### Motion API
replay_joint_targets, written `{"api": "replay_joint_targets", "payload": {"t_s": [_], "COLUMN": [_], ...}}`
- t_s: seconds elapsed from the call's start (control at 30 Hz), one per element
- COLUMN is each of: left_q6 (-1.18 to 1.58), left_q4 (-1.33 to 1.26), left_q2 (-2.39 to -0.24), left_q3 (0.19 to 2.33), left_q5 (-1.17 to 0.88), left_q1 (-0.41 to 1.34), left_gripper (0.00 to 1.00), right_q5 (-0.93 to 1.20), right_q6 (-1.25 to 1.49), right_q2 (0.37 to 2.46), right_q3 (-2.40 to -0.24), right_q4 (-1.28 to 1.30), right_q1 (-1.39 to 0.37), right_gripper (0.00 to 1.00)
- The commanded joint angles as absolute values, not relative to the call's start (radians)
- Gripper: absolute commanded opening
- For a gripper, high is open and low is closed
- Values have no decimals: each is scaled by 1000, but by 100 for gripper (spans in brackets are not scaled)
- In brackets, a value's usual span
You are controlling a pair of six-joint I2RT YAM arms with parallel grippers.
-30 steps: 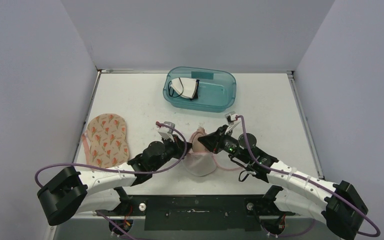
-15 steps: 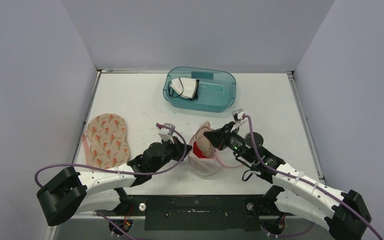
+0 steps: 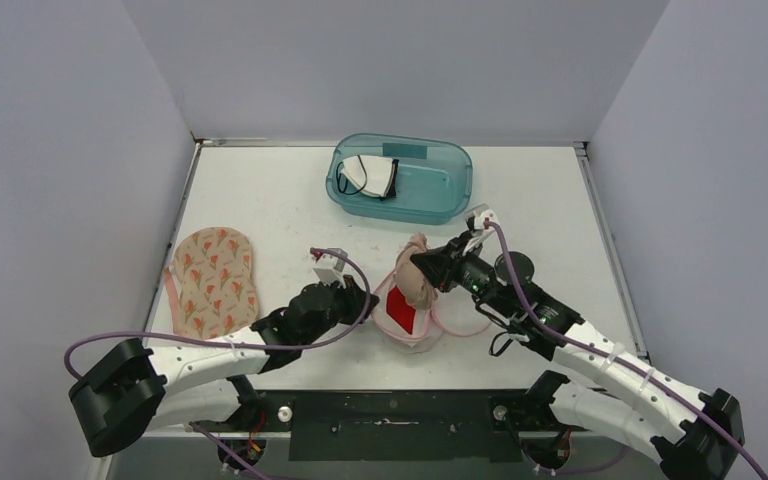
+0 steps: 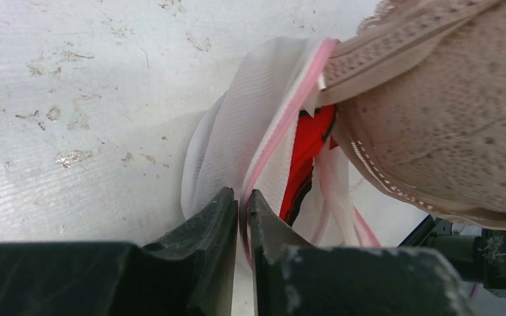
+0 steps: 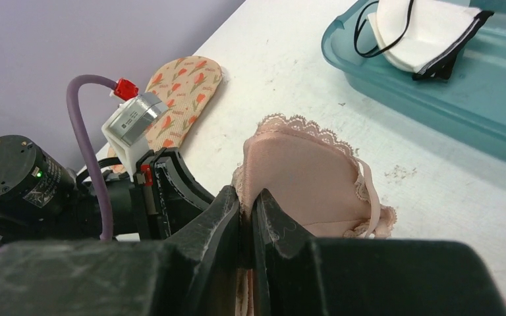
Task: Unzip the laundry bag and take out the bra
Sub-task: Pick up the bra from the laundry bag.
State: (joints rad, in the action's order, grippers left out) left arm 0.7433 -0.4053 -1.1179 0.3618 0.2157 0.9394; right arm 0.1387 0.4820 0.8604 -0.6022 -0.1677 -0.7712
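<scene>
Where the white table (image 3: 270, 200) runs along its left wall, one flat, bean-shaped fabric pad (image 3: 215, 280) is laid. It is printed with orange flowers on a peach ground and edged by a pink strap.

Of the two grippers, the left gripper (image 3: 363, 298) is found just right of the pad, held above the table near the front edge. In its wrist view its two black fingers are seen pressed nearly together, with only a thin slit between them. The pink trim of the laundry bag (image 4: 217, 145) is pinched in that slit.

One bag is counted: a soft, crumpled pouch of fine white mesh, bordered in pink, with its mouth parted. It is laid on the table between the two grippers. A single red piece (image 4: 306, 151) is shown inside the opening; what it is cannot be told.

One bra (image 3: 420, 290) is seen, beige and dotted in texture, with a scalloped lace edge and pale stitching. It is raised partly out of the bag's mouth, with its lower part at the opening. Its upper fold is clamped by the right gripper (image 3: 422, 266), whose fingers are closed tight on the fabric.

Farther back and well apart, one oval tub (image 3: 455, 195) of clear teal plastic is set. One white padded piece (image 3: 370, 177) with black straps is held in its left end.
</scene>
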Motion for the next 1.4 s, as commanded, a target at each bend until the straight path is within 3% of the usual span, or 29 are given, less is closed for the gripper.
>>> {"api": "replay_joint_targets", "payload": {"t_s": [0.0,0.37,0.83,1.1,1.37], "left_q6": [786,769,767,766,782], "left_q4": [-315,-256,-334,-403,-466], "left_q2": [-1043,-884,-1003,-1091,-1192], "left_q3": [422,438,453,433,425], "left_q5": [257,315,237,191,188], "left_q1": [928,921,913,908,907], "left_gripper": [16,42,57,57,43], "right_q5": [120,159,345,351,385], "right_q6": [374,341,311,322,336], "right_q2": [823,785,862,829,828], "right_q3": [-727,-791,-845,-889,-923], "right_q4": [-57,81,205,201,197], "right_q1": [-766,-768,-776,-775,-774], "right_gripper": [5,5,5,5,5]}}
